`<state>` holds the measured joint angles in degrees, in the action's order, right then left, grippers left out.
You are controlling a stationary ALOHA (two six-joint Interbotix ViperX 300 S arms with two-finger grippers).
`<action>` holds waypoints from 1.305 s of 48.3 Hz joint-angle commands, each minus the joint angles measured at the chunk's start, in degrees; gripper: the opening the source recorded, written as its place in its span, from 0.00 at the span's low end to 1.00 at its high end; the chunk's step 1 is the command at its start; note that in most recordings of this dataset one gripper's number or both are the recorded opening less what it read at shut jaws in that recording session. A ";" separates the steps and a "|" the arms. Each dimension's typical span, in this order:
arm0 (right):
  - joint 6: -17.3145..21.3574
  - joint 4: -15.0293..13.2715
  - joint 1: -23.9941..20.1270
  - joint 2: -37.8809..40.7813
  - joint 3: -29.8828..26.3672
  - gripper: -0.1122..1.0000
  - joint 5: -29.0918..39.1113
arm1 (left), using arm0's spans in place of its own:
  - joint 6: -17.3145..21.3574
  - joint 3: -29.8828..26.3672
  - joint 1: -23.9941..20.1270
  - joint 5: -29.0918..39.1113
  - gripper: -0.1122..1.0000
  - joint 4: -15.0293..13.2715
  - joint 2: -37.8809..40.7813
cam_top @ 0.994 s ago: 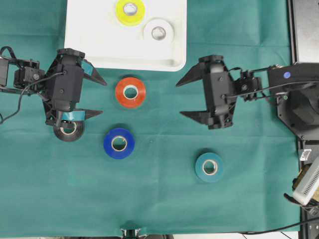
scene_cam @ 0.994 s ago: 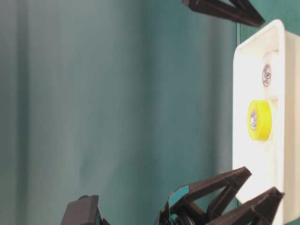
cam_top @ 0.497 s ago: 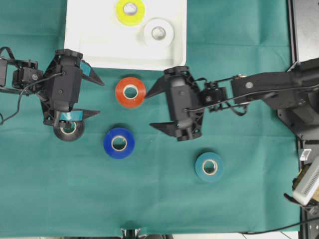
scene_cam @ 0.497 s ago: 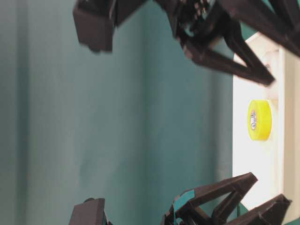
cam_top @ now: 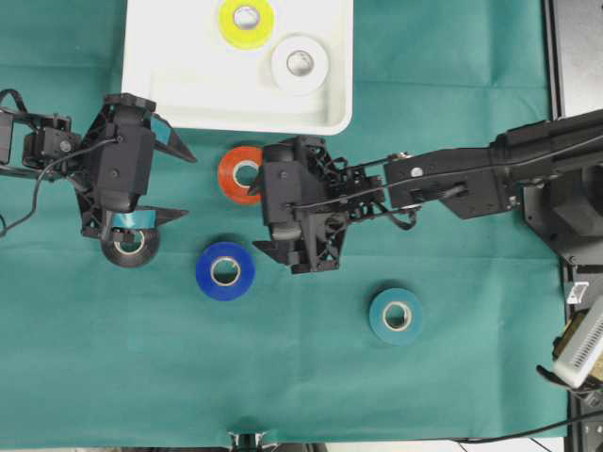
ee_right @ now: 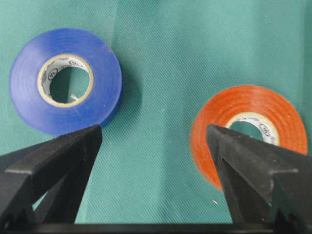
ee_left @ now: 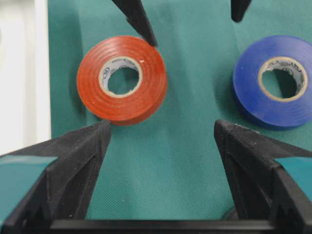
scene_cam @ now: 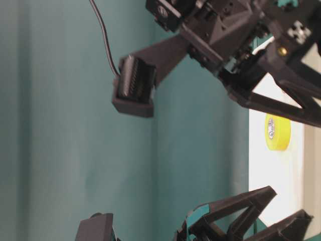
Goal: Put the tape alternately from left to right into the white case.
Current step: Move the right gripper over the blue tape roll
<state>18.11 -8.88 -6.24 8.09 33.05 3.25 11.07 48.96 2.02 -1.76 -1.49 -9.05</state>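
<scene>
Green cloth (cam_top: 452,113) holds teal roll (cam_top: 395,315) apart; right gripper (cam_top: 267,210) (spread, empty) partly covers red-orange roll (cam_top: 236,172).

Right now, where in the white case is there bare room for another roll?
The shallow white plastic case is bare across its left half and along its near edge. The yellow tape roll and white tape roll crowd its far right part.
</scene>
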 commanded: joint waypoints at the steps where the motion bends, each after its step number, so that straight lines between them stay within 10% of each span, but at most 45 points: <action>1: 0.09 -0.09 -0.79 0.18 -2.46 0.72 0.44 | -0.09 -0.70 0.18 -0.26 0.88 -0.09 -1.23; 63: 2.99 -0.09 -2.55 11.95 -13.97 0.72 6.59 | 0.00 0.00 0.18 -0.26 0.88 -0.09 -1.23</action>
<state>21.09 -8.88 -8.53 20.48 20.74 9.67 11.07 49.57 2.02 -1.85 -1.49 -9.05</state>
